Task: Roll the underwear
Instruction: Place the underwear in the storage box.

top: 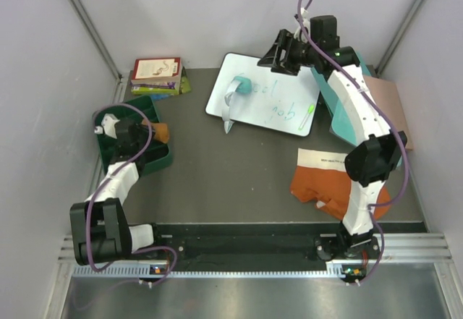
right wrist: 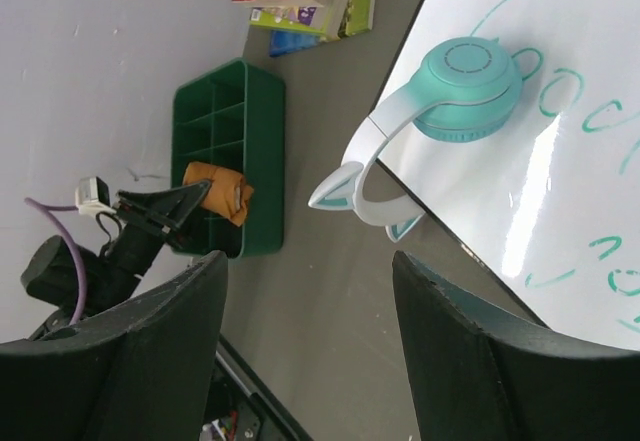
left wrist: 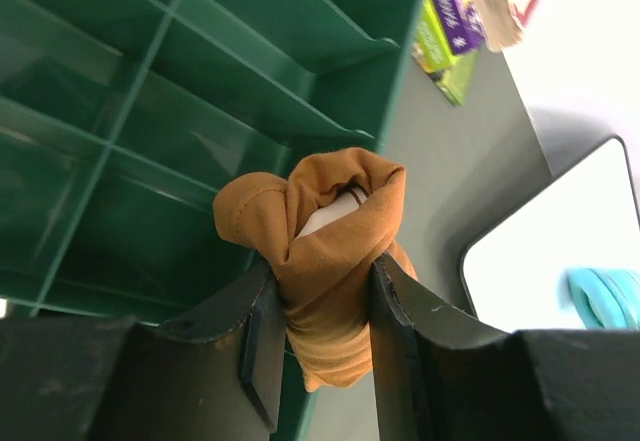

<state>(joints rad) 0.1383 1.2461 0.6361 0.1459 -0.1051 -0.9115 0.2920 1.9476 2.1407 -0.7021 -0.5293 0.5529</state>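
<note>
At the tray's [left wrist: 395, 61] right edge, my left gripper [left wrist: 320, 296] pinches the rolled tan briefs [left wrist: 330, 226], likely bound for a compartment; my right gripper [right wrist: 308, 271] hangs open, empty, over the whiteboard [right wrist: 570, 181].

We see the mustard-tan underwear [top: 161, 132], bundled, at the tip of the left arm [top: 119, 181] over the right edge of the green tray [top: 160, 160]. The rust-orange underwear [top: 322, 186] lies flat on the desk [top: 231, 178] beside the right arm [top: 358, 109], which reaches over the whiteboard [top: 271, 105].
</note>
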